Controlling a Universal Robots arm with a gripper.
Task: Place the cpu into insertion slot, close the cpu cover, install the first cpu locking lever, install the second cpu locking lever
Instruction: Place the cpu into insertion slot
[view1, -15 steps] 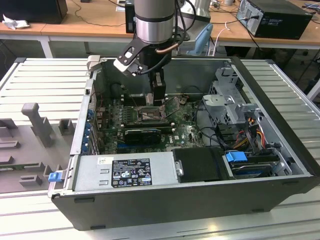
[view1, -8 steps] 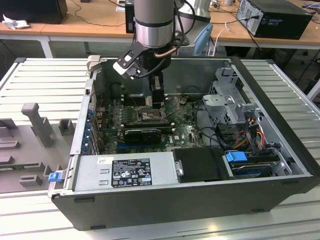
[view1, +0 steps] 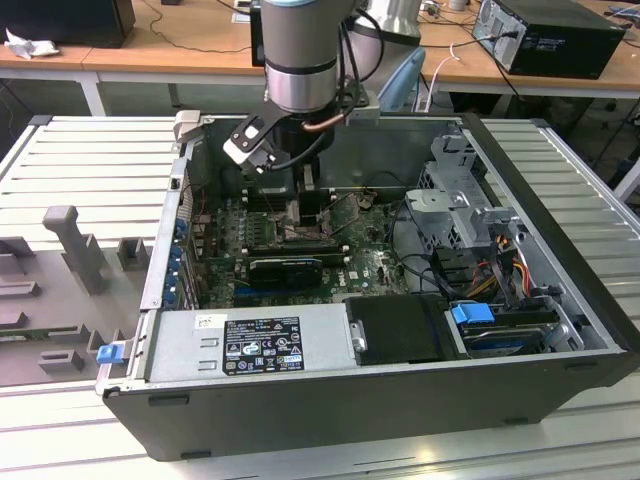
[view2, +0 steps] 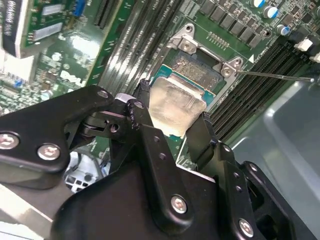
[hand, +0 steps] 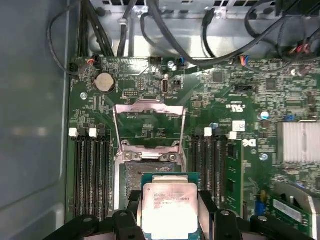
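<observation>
Gripper (view2: 173, 106) pinches the cpu (hand: 169, 207) by two opposite edges, fingers wide apart; cpu held partly over insertion slot (hand: 146, 172), not seated; cpu cover (hand: 150, 106) swung open; memory slots (hand: 92, 170) flank socket; green motherboard (hand: 225, 90); open computer case (view1: 400, 400).

Work table (view1: 90, 170): pale grey metal top of parallel ribbed slats. Lying directly on it, a dark grey computer case (view1: 400, 405), set on its side with the open face upward, spanning from the table's middle toward its edge at the exterior view's right. Near the opposite edge, a grey upright block (view1: 66, 238) and low grey moulded fixtures (view1: 50, 355).
</observation>
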